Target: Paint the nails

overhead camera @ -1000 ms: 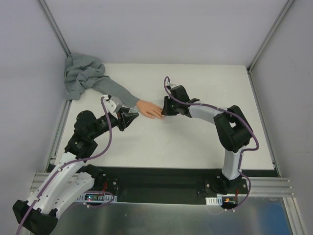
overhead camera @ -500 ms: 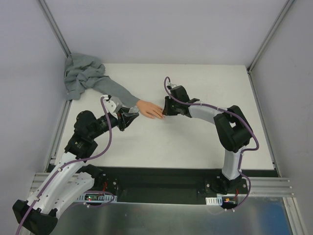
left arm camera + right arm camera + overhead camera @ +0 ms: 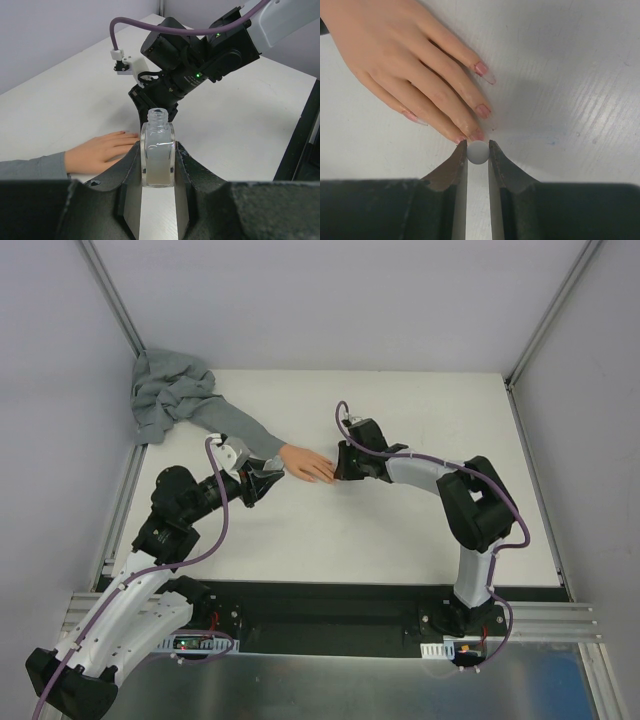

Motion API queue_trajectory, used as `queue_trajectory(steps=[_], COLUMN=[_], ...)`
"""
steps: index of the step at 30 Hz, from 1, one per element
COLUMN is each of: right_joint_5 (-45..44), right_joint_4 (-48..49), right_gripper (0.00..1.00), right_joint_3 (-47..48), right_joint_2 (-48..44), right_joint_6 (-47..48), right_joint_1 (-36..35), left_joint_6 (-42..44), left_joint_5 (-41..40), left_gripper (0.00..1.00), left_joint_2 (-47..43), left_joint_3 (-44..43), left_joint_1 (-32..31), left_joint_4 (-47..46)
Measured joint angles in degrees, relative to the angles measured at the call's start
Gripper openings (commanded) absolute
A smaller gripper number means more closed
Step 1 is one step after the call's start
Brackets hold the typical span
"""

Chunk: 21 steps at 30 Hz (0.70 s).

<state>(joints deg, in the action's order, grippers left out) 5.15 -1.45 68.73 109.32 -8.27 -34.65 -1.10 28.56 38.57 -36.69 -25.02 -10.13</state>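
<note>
1. My left gripper [image 3: 272, 480], over the white tabletop [image 3: 400, 530], just beside the wrist of the peach-pink fake hand [image 3: 306, 465].
2. My right gripper [image 3: 338, 468], at that hand's fingertips [image 3: 326, 475].
3. Crumpled grey fabric sleeve [image 3: 175, 400], trailing to the far-left corner.

Entry, right gripper [image 3: 337, 470]: you have eased it a shade toward the near table [image 3: 420, 530] edge, alongside the fake hand [image 3: 308, 465]. Its purple cable loop [image 3: 341, 410] has shifted slightly with it.

hand [image 3: 305, 466]: flat on table [image 3: 400, 530] | sleeve [image 3: 230, 427]: runs to back-left corner | bottle [image 3: 158, 155]: between left fingers [image 3: 127, 171], left of hand | cap [image 3: 478, 152]: between right fingers [image 3: 452, 171], at nails [image 3: 482, 111], right of hand
</note>
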Motion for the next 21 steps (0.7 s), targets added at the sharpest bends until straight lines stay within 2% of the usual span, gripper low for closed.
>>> queue_trajectory(steps=[21], right_joint_5=[0.2], right_joint_4=[-0.5], right_gripper=[0.01], right_joint_3=[2.7], right_joint_2=[0.0], right_joint_6=[0.0], right_joint_1=[-1.4], left_joint_6=[-0.1], left_joint_5=[0.1], left_gripper=[0.00], left_joint_2=[0.0], left_joint_3=[0.0], left_joint_1=[0.0], left_joint_4=[0.0])
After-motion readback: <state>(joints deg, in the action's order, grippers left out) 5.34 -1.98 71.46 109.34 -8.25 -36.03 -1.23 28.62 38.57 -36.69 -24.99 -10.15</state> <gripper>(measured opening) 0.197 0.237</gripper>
